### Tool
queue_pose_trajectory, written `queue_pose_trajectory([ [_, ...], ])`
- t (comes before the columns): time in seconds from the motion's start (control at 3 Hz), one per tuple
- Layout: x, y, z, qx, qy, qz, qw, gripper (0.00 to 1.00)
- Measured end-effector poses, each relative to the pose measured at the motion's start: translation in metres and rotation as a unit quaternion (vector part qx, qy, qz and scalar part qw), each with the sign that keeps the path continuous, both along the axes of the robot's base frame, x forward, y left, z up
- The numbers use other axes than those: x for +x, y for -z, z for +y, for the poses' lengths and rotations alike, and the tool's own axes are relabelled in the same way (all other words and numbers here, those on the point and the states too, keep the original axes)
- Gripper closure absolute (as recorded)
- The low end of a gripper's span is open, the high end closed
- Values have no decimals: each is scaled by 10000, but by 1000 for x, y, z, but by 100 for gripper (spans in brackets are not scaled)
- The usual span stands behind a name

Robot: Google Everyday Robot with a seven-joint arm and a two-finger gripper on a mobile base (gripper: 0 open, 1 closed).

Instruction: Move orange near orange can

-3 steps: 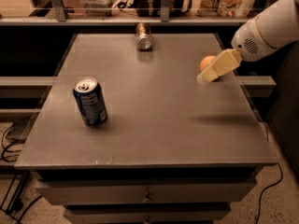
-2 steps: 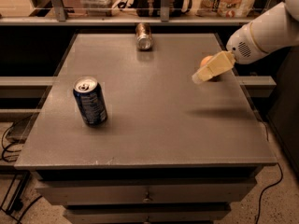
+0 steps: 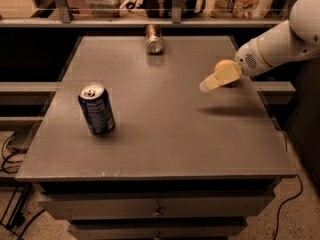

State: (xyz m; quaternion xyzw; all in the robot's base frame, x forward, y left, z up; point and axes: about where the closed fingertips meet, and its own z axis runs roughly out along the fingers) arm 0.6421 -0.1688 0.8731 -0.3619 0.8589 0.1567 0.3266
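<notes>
Camera view, looking down across a grey table (image 3: 165,134) from its near side.

Hardest to make out: only the upper part of the orange (image 3: 223,64) showing, at the far right of the table, tucked behind and partly covered by the gripper (image 3: 207,86). Impossible to say whether touching it or merely behind it, or whether resting on the surface. Round, so no long axis and no pointing direction to read.

Reaching in from the right on a white arm (image 3: 280,46) cut off at the frame edge, the gripper slanting down toward the near left. Hanging above the tabletop, with a shadow (image 3: 232,110) cast on the nearer side. Spread or pressed together: cannot tell.

Well apart from the fruit, at the far edge left of middle: orange can (image 3: 154,38), lying on its side. Long axis running far to near, silver end turned toward the near side.

Near the left edge, dark blue can (image 3: 96,109), upright, silver top up, white print not legible.

Below the tabletop, drawer fronts (image 3: 155,206), the lowest cut off at the bottom.
</notes>
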Motion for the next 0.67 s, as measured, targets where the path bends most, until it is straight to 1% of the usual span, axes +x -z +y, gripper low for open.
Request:
queue_pose_trajectory([
  [0.33,11,9,1,129,122,-9,9998,18],
  [0.67,24,12,-2,331,264,-102,9991,42],
])
